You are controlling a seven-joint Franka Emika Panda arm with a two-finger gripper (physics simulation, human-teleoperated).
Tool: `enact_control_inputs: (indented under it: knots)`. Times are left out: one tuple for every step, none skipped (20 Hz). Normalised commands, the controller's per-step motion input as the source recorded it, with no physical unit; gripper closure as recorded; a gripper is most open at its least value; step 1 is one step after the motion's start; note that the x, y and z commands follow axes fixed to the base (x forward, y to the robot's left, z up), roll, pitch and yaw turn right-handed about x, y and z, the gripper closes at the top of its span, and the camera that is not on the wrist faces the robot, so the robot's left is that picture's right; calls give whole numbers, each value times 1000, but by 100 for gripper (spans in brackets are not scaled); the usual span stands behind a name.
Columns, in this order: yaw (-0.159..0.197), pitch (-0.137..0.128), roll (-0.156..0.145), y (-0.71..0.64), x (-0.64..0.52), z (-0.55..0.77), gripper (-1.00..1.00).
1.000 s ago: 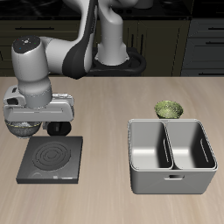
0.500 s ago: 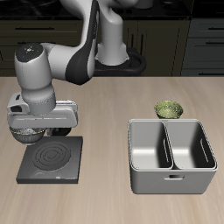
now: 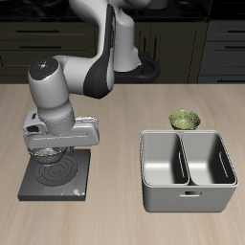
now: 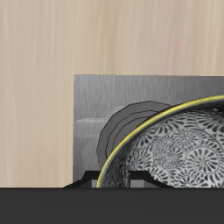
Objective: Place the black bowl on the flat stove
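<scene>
The black bowl has a speckled grey-white patterned inside. My gripper is shut on its rim and holds it just above the flat stove, a dark-grey square plate with ring marks near the table's front edge. In the wrist view the bowl hangs over the stove, covering part of its rings. The fingertips are hidden by the gripper body and the bowl.
A grey two-compartment bin stands beside the stove, nearer the front edge. A small green-yellow bowl sits behind the bin. My black base mount stands at the table's back behind the arm.
The gripper with the bowl has moved from beyond the stove's back edge to over the stove and has come lower.
</scene>
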Motion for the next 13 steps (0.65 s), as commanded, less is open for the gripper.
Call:
enact_control_inputs:
  knots:
    - [53, -9, 28, 207, 13, -38, 100]
    - [-27, 6, -17, 94, -18, -57, 100]
    - [-44, 0, 77, 340, -45, -178, 100]
    - [74, -7, 22, 148, -29, -105, 100]
    - [36, -1, 46, 196, -25, -148, 100]
    - [-12, 20, -26, 51, -11, -113, 100]
    - [4, 48, -15, 62, 92, -264, 100]
    - [12, 31, -33, 57, -27, -181, 100]
    - [10, 58, -78, -39, 29, -236, 100]
    - [53, 76, 0, 33, 69, -326, 100]
    - [25, 4, -32, 14, -8, -156, 100]
    - [60, -11, -8, 113, -49, -57, 100]
    - [141, -107, -244, -391, -18, 55, 100]
